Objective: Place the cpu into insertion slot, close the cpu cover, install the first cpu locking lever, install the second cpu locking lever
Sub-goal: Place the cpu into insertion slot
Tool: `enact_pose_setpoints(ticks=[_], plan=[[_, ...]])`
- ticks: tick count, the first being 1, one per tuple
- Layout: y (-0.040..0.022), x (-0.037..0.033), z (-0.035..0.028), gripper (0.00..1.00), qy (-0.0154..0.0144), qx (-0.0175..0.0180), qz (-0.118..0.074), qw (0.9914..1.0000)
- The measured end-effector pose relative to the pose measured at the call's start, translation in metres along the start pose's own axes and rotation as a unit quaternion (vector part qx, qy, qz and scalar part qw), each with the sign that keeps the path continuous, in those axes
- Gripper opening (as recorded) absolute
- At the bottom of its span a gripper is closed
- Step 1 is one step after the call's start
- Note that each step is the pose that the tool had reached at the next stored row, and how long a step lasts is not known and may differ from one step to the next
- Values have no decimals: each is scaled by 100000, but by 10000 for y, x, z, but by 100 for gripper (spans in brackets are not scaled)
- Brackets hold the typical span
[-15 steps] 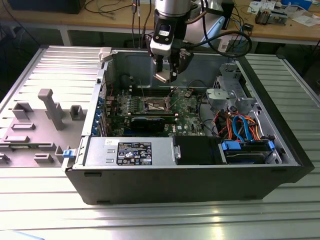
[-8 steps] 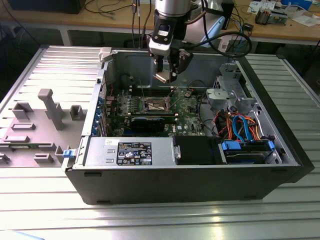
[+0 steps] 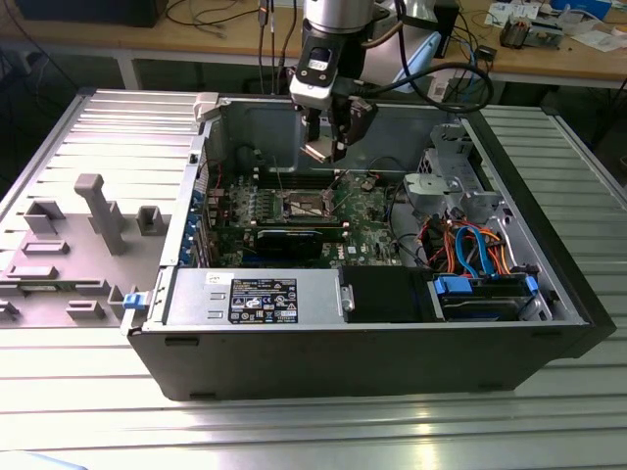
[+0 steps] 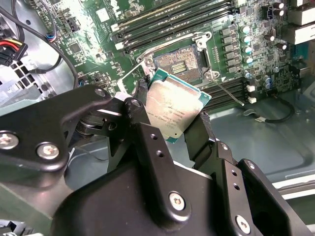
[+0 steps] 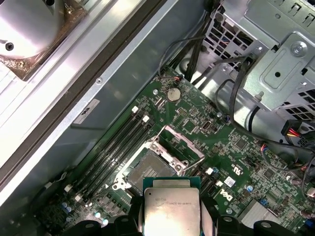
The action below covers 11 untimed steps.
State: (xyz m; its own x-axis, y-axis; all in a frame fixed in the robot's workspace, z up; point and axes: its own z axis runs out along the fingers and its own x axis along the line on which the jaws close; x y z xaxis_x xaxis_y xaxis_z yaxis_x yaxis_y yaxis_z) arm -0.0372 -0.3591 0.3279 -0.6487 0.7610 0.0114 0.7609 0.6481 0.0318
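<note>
My gripper (image 3: 328, 147) hangs inside the open computer case, above the motherboard, shut on the cpu (image 3: 318, 152). The cpu (image 4: 174, 110) is a silvery square chip with a green edge, pinched at two opposite edges by black fingers (image 4: 203, 125). It hovers tilted, above and apart from the insertion slot (image 4: 179, 61), whose golden-brown centre lies bare. In the first wrist view the cpu (image 5: 171, 209) sits just short of the insertion slot (image 5: 142, 169). The cpu cover (image 5: 179, 147) stands swung up and open beside the slot. A thin wire lever (image 4: 227, 92) sticks out free at the slot's side.
Long black memory slots (image 4: 172, 19) flank the socket. A black expansion card (image 3: 294, 240) and a grey power-supply box (image 3: 255, 297) lie nearer the camera. A metal drive cage (image 3: 446, 176) and coloured cables (image 3: 475, 245) fill the exterior view's right. A grey fixture (image 3: 98, 211) stands outside on the left.
</note>
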Motion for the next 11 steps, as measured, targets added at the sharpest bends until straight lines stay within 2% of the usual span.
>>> enact_pose_setpoints(ticks=[11], plan=[[0,0,4,55,-49,-15,1513,99989]])
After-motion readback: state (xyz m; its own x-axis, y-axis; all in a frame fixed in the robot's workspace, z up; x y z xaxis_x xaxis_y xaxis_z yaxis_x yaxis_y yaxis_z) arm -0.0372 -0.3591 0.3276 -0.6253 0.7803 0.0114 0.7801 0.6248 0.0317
